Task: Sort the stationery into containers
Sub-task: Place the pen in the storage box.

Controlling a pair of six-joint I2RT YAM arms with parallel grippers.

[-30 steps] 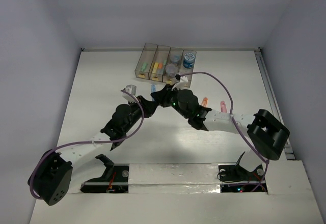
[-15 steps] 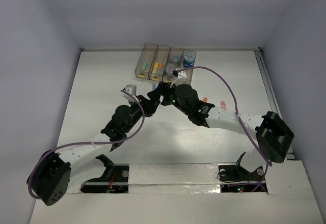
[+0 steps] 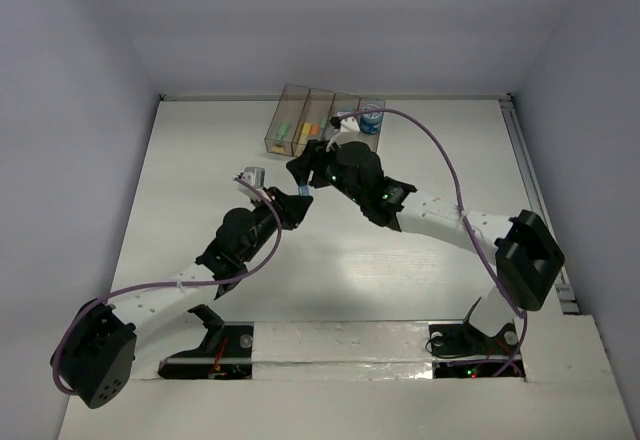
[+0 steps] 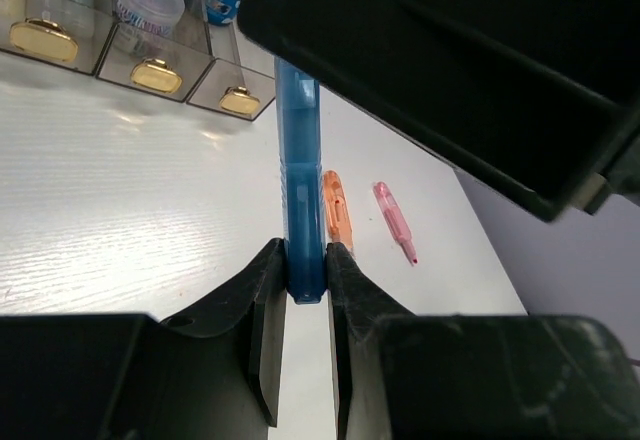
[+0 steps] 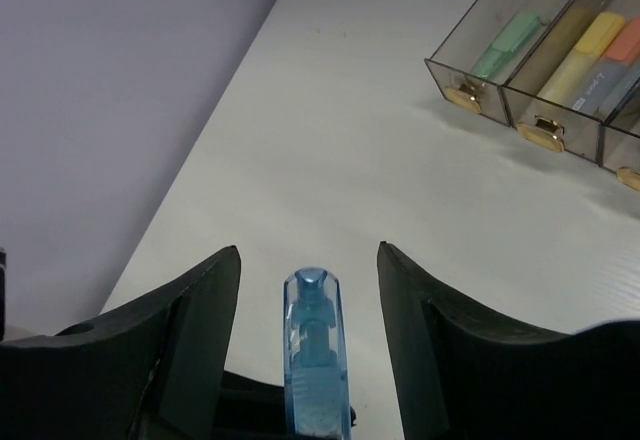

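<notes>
The left gripper [image 4: 305, 260] pinches one end of a blue marker stick [image 4: 298, 160] above the tabletop [image 3: 200, 180], short of the far edge where four smoky-brown bins [image 3: 283, 112] stand in a row. The right gripper [image 5: 308, 258] straddles the stick's other end, jaws wide and clear of it. An orange stick [image 4: 335, 205] and a pink stick [image 4: 393, 222] lie on the tabletop beyond
</notes>
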